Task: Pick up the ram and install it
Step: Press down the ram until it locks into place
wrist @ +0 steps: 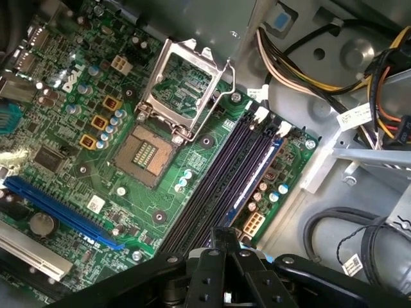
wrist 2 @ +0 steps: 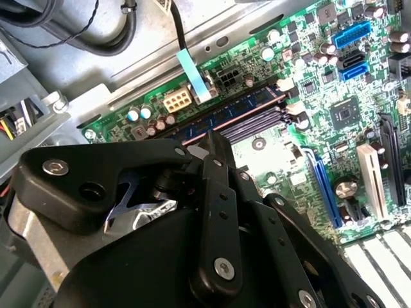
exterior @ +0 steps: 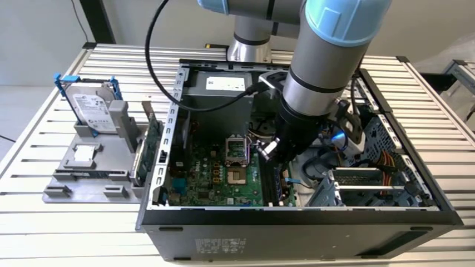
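Hand [wrist: 225, 239] over slots — ram [wrist: 257, 176] seated in motherboard [wrist: 138, 192].

Count: 1 open PC case [exterior: 159, 219], 1 motherboard [exterior: 211, 178], 1 hard drive [exterior: 93, 111], 1 green expansion card [exterior: 151, 142], 1 ram [wrist: 255, 176].

Probably a robotics lab: slatted aluminium bench [exterior: 44, 183], opened computer case [exterior: 297, 217] (parts fixture [exterior: 89, 172] alongside).
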You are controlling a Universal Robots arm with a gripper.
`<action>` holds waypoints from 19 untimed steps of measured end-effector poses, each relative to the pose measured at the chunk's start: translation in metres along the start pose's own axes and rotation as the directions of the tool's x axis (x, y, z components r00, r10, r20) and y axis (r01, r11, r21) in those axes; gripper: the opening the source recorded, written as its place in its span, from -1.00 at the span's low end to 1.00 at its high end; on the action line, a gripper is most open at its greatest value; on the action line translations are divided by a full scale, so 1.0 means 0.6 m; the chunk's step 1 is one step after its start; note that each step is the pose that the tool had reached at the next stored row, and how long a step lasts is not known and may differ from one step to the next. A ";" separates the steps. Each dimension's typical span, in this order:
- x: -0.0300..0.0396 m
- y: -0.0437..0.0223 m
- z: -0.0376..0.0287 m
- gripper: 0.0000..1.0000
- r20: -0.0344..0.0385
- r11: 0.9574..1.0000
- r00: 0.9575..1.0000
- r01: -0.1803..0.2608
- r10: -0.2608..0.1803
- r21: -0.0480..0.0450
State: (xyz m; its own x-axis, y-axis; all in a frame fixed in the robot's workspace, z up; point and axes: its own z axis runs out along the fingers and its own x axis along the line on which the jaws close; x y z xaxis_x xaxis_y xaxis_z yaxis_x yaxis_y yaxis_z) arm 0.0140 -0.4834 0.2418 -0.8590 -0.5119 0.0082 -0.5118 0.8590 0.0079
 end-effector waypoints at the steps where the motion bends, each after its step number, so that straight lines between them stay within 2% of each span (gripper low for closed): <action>1: 0.000 0.000 0.000 -1.00 0.000 1.000 1.000 0.006 -0.006 0.000; 12: 0.000 0.000 0.000 -1.00 -0.001 0.998 0.998 0.068 -0.068 0.000; 19: 0.000 0.000 0.000 -1.00 -0.001 0.990 0.990 0.143 -0.143 0.001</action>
State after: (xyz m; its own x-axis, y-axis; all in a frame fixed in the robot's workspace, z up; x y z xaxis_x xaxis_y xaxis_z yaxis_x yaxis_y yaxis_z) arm 0.0139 -0.4833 0.2418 -0.7768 -0.6297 0.0082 -0.6297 0.7768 0.0079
